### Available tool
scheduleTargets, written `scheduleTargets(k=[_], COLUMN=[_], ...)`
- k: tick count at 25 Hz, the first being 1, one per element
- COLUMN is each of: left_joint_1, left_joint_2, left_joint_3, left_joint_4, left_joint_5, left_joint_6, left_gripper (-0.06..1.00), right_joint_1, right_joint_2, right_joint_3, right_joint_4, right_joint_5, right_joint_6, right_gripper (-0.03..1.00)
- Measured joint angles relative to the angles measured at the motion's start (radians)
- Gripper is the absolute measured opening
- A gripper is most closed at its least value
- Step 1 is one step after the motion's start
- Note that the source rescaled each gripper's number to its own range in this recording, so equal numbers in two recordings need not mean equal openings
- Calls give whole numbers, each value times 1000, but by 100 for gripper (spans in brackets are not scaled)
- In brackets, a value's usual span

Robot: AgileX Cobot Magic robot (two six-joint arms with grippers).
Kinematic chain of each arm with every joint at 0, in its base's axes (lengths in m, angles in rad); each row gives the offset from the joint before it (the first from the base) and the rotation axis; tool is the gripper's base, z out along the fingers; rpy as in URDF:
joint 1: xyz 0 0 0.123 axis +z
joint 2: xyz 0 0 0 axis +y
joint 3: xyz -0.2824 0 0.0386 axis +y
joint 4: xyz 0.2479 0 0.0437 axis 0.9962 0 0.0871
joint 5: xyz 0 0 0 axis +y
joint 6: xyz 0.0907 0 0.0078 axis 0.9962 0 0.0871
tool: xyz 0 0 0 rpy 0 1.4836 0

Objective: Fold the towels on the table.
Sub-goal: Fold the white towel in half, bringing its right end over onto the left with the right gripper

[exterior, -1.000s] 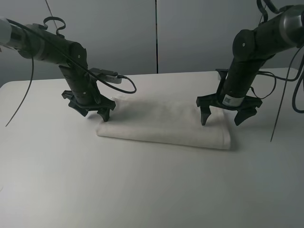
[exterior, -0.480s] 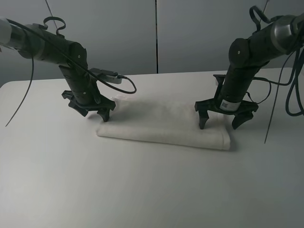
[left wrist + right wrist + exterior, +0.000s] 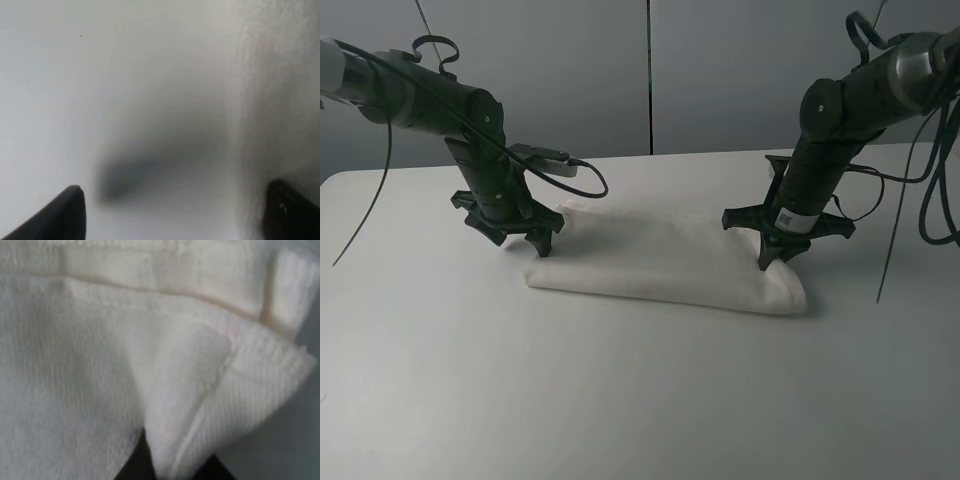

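Pinching a nubby terry corner of the oblong cream towel (image 3: pixel 660 262), clamped right fingers (image 3: pixel 769 252) tight; held left fingers (image 3: pixel 60 215) splayed wide.

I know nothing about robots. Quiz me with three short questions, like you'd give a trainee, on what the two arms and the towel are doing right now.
1. True or false: the right gripper is shut on a pinched fold of the towel.
2. The left gripper is: A) shut on the towel, B) open at the towel's other end, C) hidden from every camera.
3. Fill in: the towel lies as a long folded strip on the white ____.

Key: 1 true; 2 B; 3 table.
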Motion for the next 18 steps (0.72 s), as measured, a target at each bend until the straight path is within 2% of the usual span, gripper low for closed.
scheduleTargets(k=[10, 15, 18], left_joint_1=[0, 0, 0], left_joint_2=[0, 0, 0], left_joint_3=[0, 0, 0], left_joint_4=[0, -2, -2], left_joint_5=[0, 0, 0], left_joint_6=[14, 14, 14], left_gripper=[96, 96, 96], right_joint_1=[0, 0, 0], right_joint_2=[-11, -71, -104], right_joint_3=[0, 0, 0], right_joint_4=[2, 2, 39], right_joint_5=[6, 45, 67], right_joint_6=[-44, -62, -88], right_gripper=[0, 0, 0])
